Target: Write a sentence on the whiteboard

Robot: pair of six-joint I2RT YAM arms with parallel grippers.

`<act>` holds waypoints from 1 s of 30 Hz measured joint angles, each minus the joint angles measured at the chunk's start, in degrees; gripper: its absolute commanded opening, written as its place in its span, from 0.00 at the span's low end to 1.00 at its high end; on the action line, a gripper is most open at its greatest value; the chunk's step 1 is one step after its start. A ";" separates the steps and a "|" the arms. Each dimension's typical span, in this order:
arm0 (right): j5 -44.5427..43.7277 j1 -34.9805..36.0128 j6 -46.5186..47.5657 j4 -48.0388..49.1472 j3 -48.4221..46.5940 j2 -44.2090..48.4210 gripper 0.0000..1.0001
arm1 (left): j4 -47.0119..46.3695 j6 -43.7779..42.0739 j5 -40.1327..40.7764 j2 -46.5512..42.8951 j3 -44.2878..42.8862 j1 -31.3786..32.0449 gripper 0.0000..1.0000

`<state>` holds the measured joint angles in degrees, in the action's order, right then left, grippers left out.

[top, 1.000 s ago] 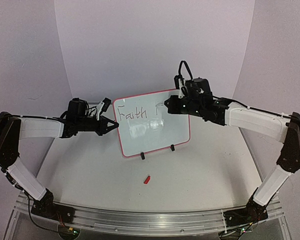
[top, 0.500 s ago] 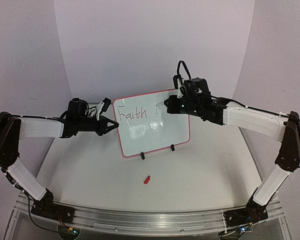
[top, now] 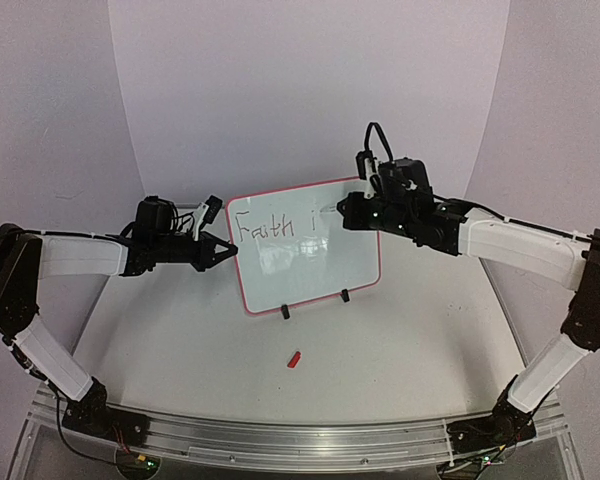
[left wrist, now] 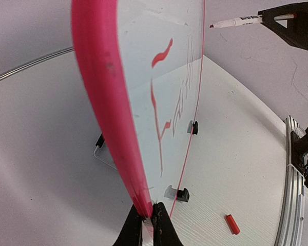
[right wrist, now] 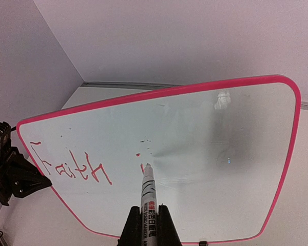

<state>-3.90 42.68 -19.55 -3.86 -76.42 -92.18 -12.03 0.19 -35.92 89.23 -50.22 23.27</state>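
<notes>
The whiteboard (top: 305, 250) stands upright on two black feet in the middle of the table, its pink rim (left wrist: 105, 97) close up in the left wrist view. It bears the sentence (top: 262, 229) as red writing "Faith i"; it also shows in the right wrist view (right wrist: 77, 168). My left gripper (top: 223, 251) is shut on the board's left edge, and the left wrist view (left wrist: 147, 218) shows its tips pinching the rim. My right gripper (top: 345, 210) is shut on a white marker (right wrist: 148, 197), whose tip is held off the board next to the "i".
A small red marker cap (top: 294, 358) lies on the table in front of the board; it also shows in the left wrist view (left wrist: 232, 224). Curved white backdrop walls close in the back and sides. A metal rail (top: 280, 440) runs along the near edge.
My right gripper has shifted a little to the right with the marker. The mark after "Faith" now reads as an "i". The left gripper has not moved.
</notes>
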 measured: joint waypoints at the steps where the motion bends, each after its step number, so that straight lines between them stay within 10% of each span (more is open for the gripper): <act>1: -0.17 -0.02 0.00 0.09 0.02 0.17 0.00 | 0.00 0.00 0.00 0.00 0.00 0.00 0.00; 30: 0.33 -0.59 -0.13 -0.13 -1.03 -2.75 0.00 | 0.00 -0.13 0.02 0.00 0.00 0.00 0.00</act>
<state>-3.57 42.09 -19.68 -3.99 -77.45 -94.94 -12.03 0.05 -35.90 89.23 -50.22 23.27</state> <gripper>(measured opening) 0.048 0.048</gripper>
